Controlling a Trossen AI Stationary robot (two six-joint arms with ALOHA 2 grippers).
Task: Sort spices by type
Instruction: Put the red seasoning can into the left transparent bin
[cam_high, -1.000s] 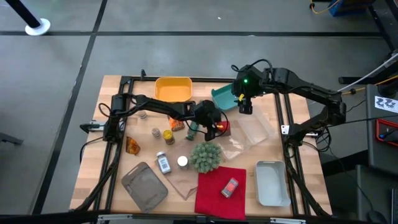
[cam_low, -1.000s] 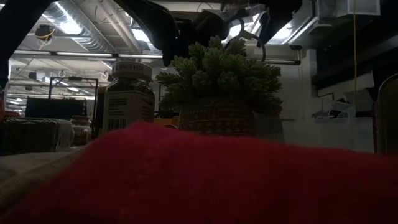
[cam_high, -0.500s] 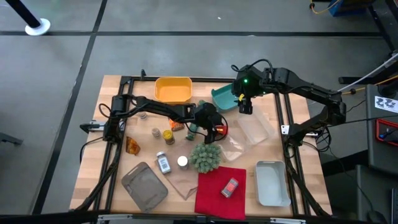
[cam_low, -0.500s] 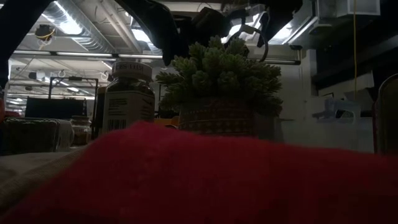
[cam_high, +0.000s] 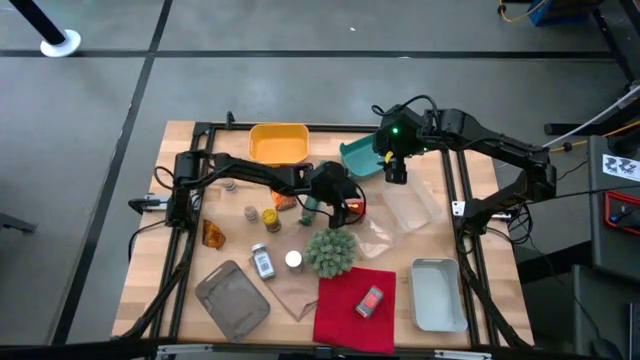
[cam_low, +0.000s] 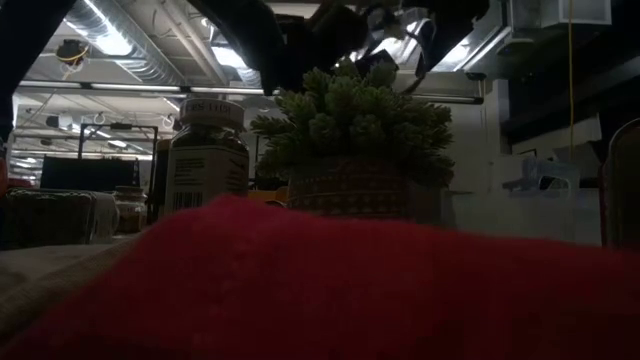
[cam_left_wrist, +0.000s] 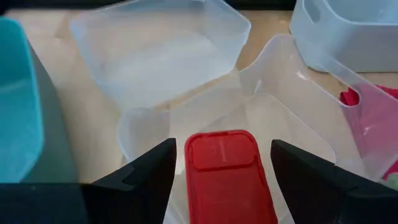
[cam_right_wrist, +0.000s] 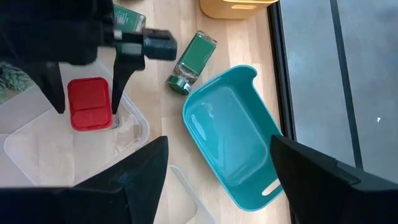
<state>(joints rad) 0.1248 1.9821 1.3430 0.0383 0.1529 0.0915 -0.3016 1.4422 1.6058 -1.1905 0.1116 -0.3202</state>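
We note the left claw spread wide at mid-table, its fingers either side of a red tin without touching it. The tin stands in a clear tray. The right claw hangs released above a teal bin; a green jar lies on the table just beside it.

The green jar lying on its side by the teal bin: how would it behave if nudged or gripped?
The green jar lies on its round side on bare wood, so a nudge would probably roll it. It looks rigid, so the open right gripper could likely pinch it firmly, though smooth walls may slip.
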